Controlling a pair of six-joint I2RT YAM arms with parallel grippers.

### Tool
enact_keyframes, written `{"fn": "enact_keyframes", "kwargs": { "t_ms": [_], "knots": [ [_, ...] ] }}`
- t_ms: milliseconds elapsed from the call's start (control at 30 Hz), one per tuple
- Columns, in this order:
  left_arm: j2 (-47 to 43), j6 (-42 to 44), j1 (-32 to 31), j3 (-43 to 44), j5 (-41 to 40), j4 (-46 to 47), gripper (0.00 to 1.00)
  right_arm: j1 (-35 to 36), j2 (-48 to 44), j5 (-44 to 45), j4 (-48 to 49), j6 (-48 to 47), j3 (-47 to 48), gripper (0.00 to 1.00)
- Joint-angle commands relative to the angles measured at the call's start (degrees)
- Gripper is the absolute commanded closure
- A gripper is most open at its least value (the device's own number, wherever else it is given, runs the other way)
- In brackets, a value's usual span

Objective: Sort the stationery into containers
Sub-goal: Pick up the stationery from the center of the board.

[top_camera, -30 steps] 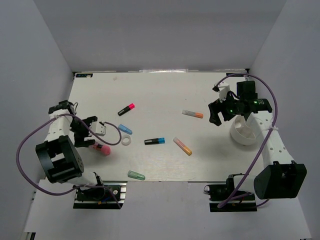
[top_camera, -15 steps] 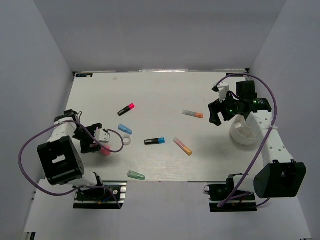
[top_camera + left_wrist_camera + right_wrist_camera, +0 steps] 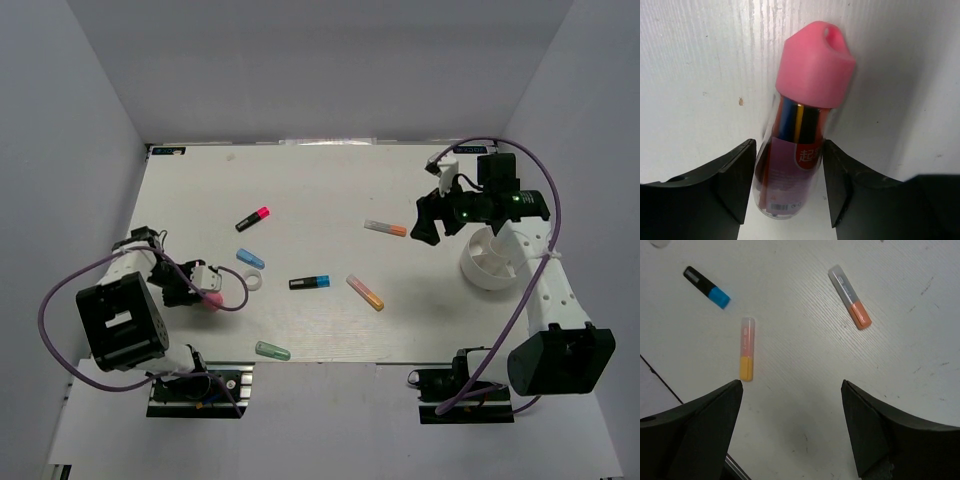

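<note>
My left gripper (image 3: 196,286) is down on the table at the near left. Its fingers (image 3: 740,175) press both sides of a pink-capped clear bottle that lies on the table, pink cap (image 3: 211,299) pointing away from the wrist. My right gripper (image 3: 428,226) hovers open, left of the white round cup (image 3: 492,262), with nothing between its fingers (image 3: 715,410). Below it lie an orange-capped grey marker (image 3: 850,297), a pink-and-yellow marker (image 3: 746,355) and a black-and-blue marker (image 3: 707,287).
Scattered on the white table (image 3: 330,190) are a black-and-pink marker (image 3: 253,219), a small blue marker (image 3: 250,259), a white ring (image 3: 253,282) and a green marker (image 3: 272,350) near the front edge. Grey walls stand on three sides.
My left gripper moved toward the near edge, settled over the pink-capped bottle and closed on it. My right gripper shifted slightly left and away, still open.
</note>
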Motion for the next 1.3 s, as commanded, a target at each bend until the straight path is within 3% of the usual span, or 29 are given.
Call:
{"fn": "enact_keyframes", "kwargs": {
  "t_ms": [0,233,300,367,500,533,600,633,733,833,900,933,967,1033,1133,1267],
  "knots": [
    [-0.8,11.6,0.3,-4.4,-0.1,-0.8,0.37,0.2,0.9,-7.3,-1.6,1.3,4.6,0.15],
    [-3.5,9.5,0.3,-8.6,-0.4,-1.1,0.37,0.3,2.3,-11.3,-0.7,3.7,7.5,0.14],
    [-3.9,7.6,0.3,-8.3,1.2,-1.1,0.4,0.3,2.6,-11.7,-0.9,3.7,8.2,0.15],
    [-4.0,5.6,0.3,-6.5,3.3,-1.9,0.5,0.6,2.8,-12.4,-1.2,3.9,9.0,0.17],
    [-2.3,-7.7,-0.9,4.8,15.6,-7.6,0.77,1.0,2.5,-15.1,-0.3,6.7,10.8,0.26],
    [-1.6,-10.7,-0.9,11.9,18.6,-9.0,0.84,1.0,2.4,-15.7,0.3,7.8,11.5,0.27],
    [1.1,-22.1,-0.9,20.0,27.6,-12.4,0.85,1.3,2.5,-17.5,2.3,10.8,12.3,0.32],
    [2.1,-25.0,-0.9,27.9,30.5,-14.3,0.85,1.6,2.5,-18.7,3.1,11.7,13.3,0.34],
    [5.0,-33.1,-0.9,38.2,42.0,-22.9,0.81,2.3,3.5,-22.3,5.7,15.2,16.9,0.49],
    [3.5,-39.9,-2.8,41.3,50.6,-22.8,0.8,3.2,4.6,-25.5,11.0,22.6,19.4,0.57],
    [0.6,-45.8,-5.2,41.5,53.0,-17.8,0.82,5.0,5.5,-26.9,15.9,30.3,19.8,0.6],
    [-0.8,-57.3,-6.0,40.0,53.1,-12.7,0.83,5.4,6.0,-27.4,17.7,32.6,20.0,0.64],
    [-4.2,-63.5,-6.8,38.7,53.1,-2.3,0.85,6.0,7.0,-27.7,19.4,34.8,20.0,0.65],
    [-7.8,-74.6,-9.6,34.0,50.9,9.9,0.87,8.7,8.0,-27.2,23.2,39.6,20.5,0.67],
    [-13.2,-85.2,-14.2,29.5,48.0,20.1,0.9,13.7,11.5,-25.0,25.2,41.4,23.1,0.66],
    [-13.2,-87.2,-20.7,29.4,44.2,19.6,0.93,18.3,15.8,-21.9,26.4,44.2,27.2,0.64]
  ]
}}
